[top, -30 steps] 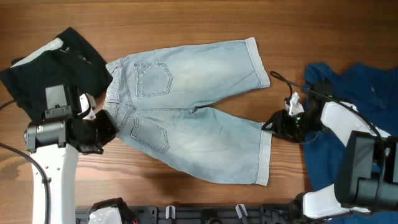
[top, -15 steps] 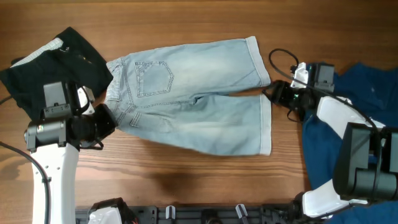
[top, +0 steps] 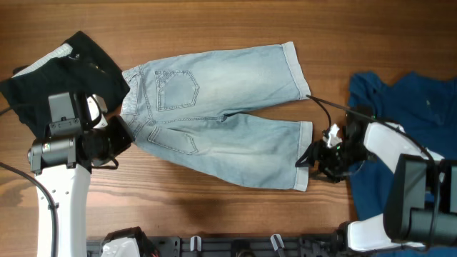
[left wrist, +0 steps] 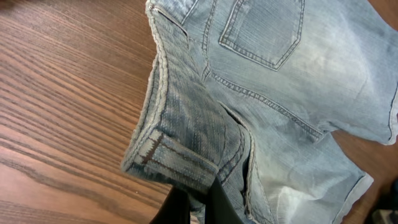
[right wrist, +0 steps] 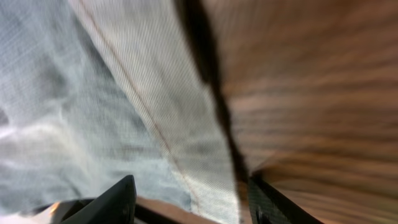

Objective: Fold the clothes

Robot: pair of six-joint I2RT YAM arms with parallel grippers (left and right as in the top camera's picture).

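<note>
- While the denim shorts (top: 221,107) lie back side up across the middle of the wooden table (top: 214,28), their waistband (left wrist: 158,93) points left and both legs run to the right.
- The upper leg lies flat, angled towards the far edge. The lower leg slants towards the near edge, and its cuff (top: 303,175) is turned up.
- The left gripper (top: 123,137) is at the near end of the waistband, its fingers shut on the corner, holding it up well off the wood.
- The right gripper (top: 305,157) is at the lower leg's cuff. In the blurred wrist view its fingers stand spread, with the hem running between them.
- A black garment (top: 64,71) lies at the far left, just beside the waistband, and a blue garment (top: 414,107) lies at the right.
</note>
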